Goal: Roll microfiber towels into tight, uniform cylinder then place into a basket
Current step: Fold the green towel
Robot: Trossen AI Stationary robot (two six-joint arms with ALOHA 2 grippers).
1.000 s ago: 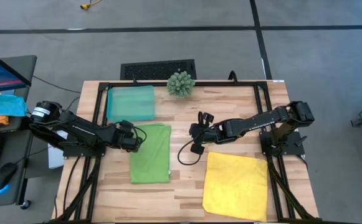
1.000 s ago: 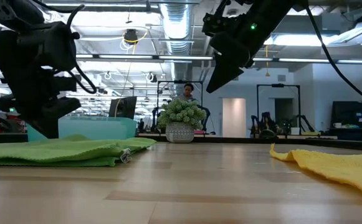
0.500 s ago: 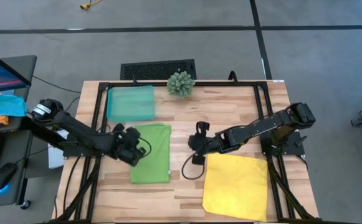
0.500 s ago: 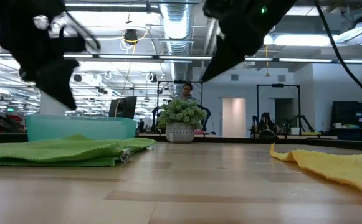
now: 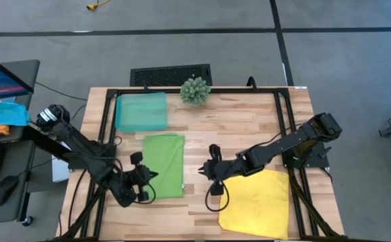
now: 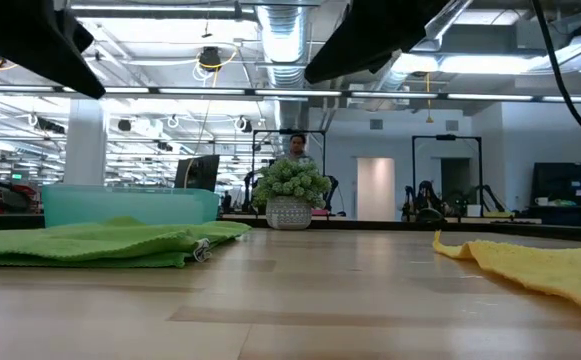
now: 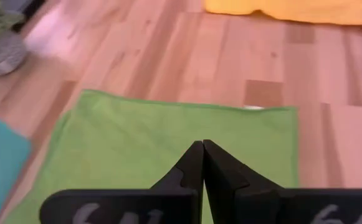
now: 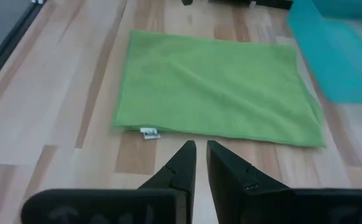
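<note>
As both arms sweep toward the table's near edge, from above the left gripper (image 5: 143,185), shut and empty, reaches the green towel's (image 5: 163,165) near-left corner; the right gripper (image 5: 213,169), nearly closed, holds nothing by the yellow towel (image 5: 256,202). Basket (image 5: 141,111) waits far-left. Low down, both towels lie flat, unrolled. At the left wrist, fingers (image 7: 193,163) hang pressed together over green: rolling looks set to begin.

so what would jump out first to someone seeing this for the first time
Two bright cloths lying flat on the wooden table: the green towel left of centre and the yellow towel at the near right. Next, the two dark arms reaching in, the left gripper shut at the green towel's near left corner and the right gripper by the yellow towel's far left corner. Behind sit the teal basket and a spiky green plant.
</note>
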